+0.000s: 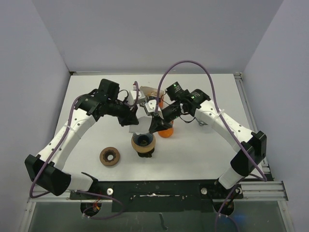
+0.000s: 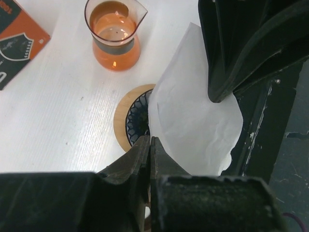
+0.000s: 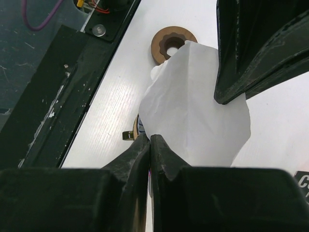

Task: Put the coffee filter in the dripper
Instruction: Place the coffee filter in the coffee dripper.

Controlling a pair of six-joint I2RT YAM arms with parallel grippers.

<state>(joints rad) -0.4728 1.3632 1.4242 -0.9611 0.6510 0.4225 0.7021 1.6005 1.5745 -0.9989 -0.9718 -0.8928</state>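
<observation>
The white paper coffee filter (image 2: 193, 121) hangs between my two grippers, just above the dripper (image 2: 131, 122), a dark ribbed cone in a wooden collar. In the left wrist view my left gripper (image 2: 150, 141) is shut on the filter's near edge, and the right gripper's fingers (image 2: 241, 48) pinch its far edge. In the right wrist view my right gripper (image 3: 150, 137) is shut on the coffee filter (image 3: 193, 111), with the dripper (image 3: 138, 128) mostly hidden under the paper. From above, the filter (image 1: 134, 127) sits over the dripper (image 1: 143, 144), left gripper (image 1: 132, 119) and right gripper (image 1: 155, 126) on either side.
A glass carafe of orange liquid (image 2: 115, 36) stands just behind the dripper, also visible from above as the carafe (image 1: 166, 132). An orange box (image 2: 17, 34) lies at the back. A brown ring-shaped piece (image 1: 110, 156) rests front left of the dripper. The table's black front rail (image 1: 159, 191) is close.
</observation>
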